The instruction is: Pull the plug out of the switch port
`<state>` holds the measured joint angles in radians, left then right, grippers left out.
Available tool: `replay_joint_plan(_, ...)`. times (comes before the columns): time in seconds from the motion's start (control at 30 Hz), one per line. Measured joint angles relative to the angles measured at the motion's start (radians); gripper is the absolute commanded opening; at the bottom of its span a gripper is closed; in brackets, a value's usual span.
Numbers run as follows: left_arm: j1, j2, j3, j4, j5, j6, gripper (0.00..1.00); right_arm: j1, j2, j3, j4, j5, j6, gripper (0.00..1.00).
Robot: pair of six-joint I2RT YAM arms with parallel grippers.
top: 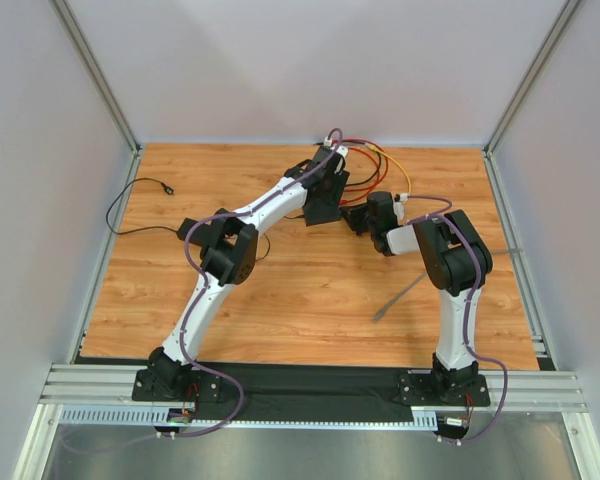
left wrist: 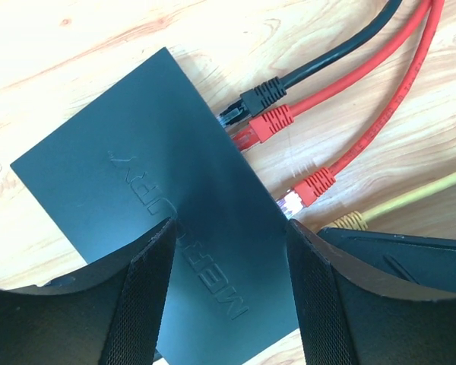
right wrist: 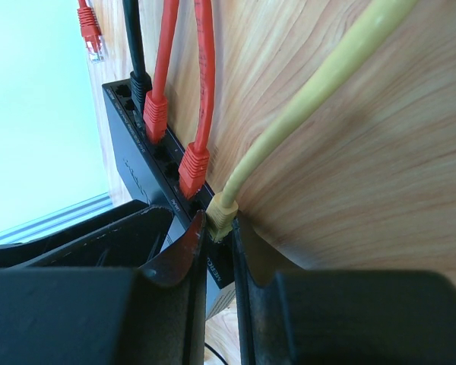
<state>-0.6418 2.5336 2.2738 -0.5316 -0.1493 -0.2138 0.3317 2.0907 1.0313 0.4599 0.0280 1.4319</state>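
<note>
Four cables run into the switch (left wrist: 137, 175), which lies flat on the bench (top: 280, 310) toward 12 o'clock in the overhead view: one black, two red, one yellow. The left tool (left wrist: 229, 228) stands wide over the switch's top face, with a finger on either side of the embossed lettering. It looks placed to brace the box so it cannot slide when a cable is tugged, though I cannot tell whether the pads actually press on the lid. The right tool (right wrist: 219, 222) is drawn narrow around the yellow plug (right wrist: 222, 211), the nearest one in the socket row, with a finger against each side of its boot. Gripping the boot rather than the cord probably spares the cable. The red plugs (right wrist: 194, 171) sit just beside it toward 11 o'clock, so the pull should go straight out from the socket face. If the latch holds, the switch may drag along.
</note>
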Motion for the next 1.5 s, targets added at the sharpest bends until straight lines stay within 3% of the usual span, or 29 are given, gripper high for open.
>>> replay_joint_plan(1.2, -0.011, 0.081, 0.175, -0.145, 0.032, 0.059, 0.63, 0.003, -0.020, -0.048, 0.034, -0.001, 0.007, 0.00)
replay_joint_plan(1.5, -0.013, 0.097, 0.215, -0.193, 0.037, 0.044, 0.61, 0.008, -0.065, -0.050, -0.075, 0.035, 0.033, 0.00)
